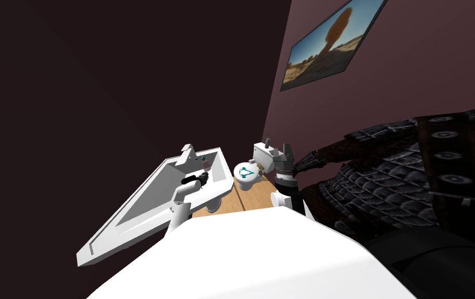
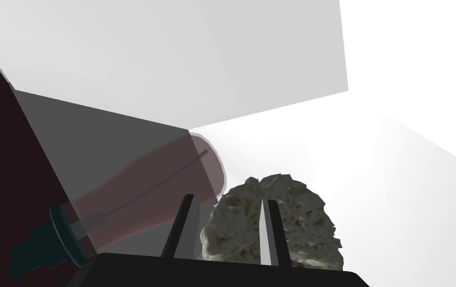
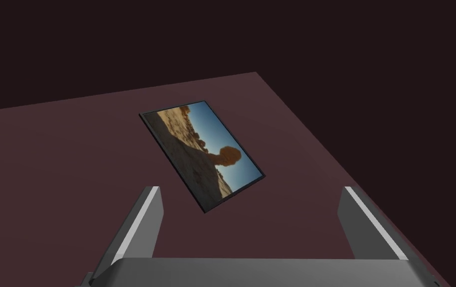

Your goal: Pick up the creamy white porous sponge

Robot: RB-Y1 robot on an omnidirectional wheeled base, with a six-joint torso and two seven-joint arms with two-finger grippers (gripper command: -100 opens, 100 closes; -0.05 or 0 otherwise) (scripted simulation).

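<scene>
Off-centre pinch in the sink [image 1: 143,207] corner
The left gripper [image 2: 229,199] has its fingers drawn in on only one half of the sponge [image 2: 301,224], just beside a reddish bottle [image 2: 162,184]. On lifting, the sponge may slip free or the bottle may get knocked. The right gripper [image 3: 249,192] has its fingers spread wide.

The left end effector [image 2: 229,199] partly hides the sponge [image 2: 296,224].

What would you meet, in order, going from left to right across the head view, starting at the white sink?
white sink → round white object with a teal mark → right gripper, raised → framed picture on the wall
</scene>
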